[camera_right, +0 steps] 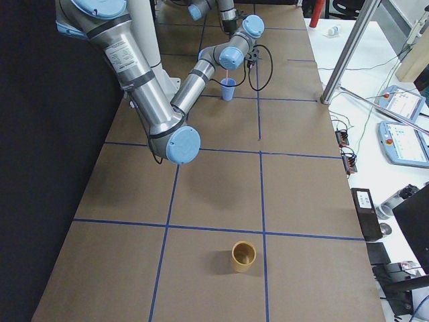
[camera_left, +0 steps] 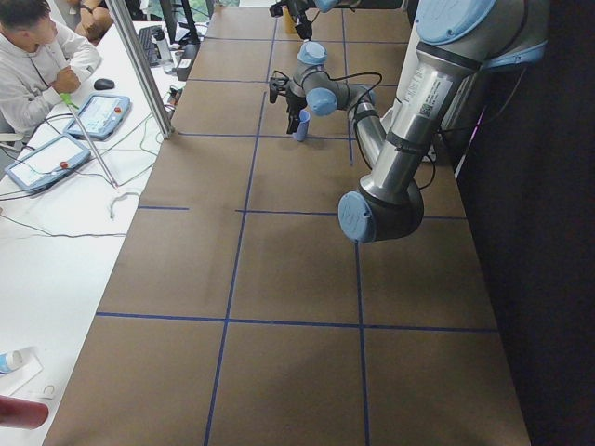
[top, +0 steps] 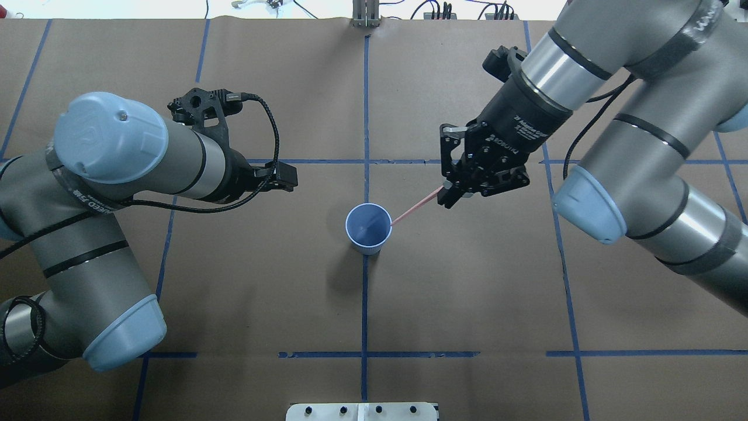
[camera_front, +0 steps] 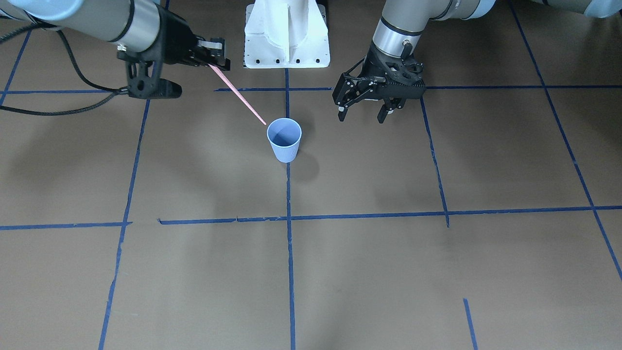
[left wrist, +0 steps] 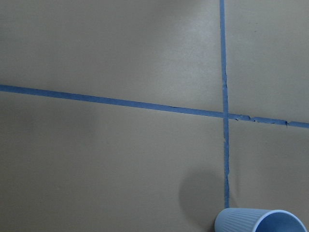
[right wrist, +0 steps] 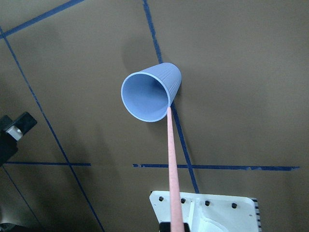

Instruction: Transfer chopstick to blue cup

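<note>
Step in hand: insertion. R gripper [top: 449, 196] clamps the chopstick [top: 416, 207] by its upper end; lower tip is at the rim of the blue cup [top: 368, 228], upright mid-tabletop [top: 467, 292]. L gripper [camera_front: 362, 116] hangs spread, empty. Next, we judge: steepen stick, lower into cup, release.

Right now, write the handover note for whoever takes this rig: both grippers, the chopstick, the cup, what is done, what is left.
Right gripper: shut on the upper end of the chopstick, which slants down toward the blue cup.
Left gripper: open, empty, above the table beside the cup, apart from it.
Blue cup: upright on a blue tape line, nothing inside.
Done: chopstick is lifted, with its lower tip at the cup's rim on the right arm's side.
Left: bring the tip over the opening, lower it in, and release.
</note>
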Available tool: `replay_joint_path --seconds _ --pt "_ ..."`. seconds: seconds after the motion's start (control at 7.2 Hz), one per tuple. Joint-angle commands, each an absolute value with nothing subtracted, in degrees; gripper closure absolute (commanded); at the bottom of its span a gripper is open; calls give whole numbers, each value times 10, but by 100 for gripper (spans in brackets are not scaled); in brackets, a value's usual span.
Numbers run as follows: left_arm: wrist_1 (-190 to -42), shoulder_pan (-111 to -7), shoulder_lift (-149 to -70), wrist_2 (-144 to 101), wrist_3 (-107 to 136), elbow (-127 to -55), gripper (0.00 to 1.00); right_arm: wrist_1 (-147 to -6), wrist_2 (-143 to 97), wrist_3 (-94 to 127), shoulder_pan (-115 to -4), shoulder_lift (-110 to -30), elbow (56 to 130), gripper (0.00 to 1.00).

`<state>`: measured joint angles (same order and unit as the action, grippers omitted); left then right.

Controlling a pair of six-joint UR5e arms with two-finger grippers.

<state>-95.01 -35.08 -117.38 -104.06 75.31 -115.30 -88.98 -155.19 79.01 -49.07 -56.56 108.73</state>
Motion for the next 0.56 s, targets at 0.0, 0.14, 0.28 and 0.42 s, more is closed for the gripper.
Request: replay_joint_path --seconds 0.0,0.14,0.28,0.42 --pt "-950 -350 -1174 -1041 753 -1155 0 -867 -1541 800 -476 -530 1040 96" --pt "-950 -350 -1174 -1041 753 -1156 0 -867 -1538 800 -469 -525 1030 95" --pt "-950 -349 -1174 -1041 753 -1156 0 -866 -1521 800 -452 -524 1019 95" --pt "-950 -348 -1174 -1041 753 -1155 0 -851 -1514 800 -442 -519 998 95"
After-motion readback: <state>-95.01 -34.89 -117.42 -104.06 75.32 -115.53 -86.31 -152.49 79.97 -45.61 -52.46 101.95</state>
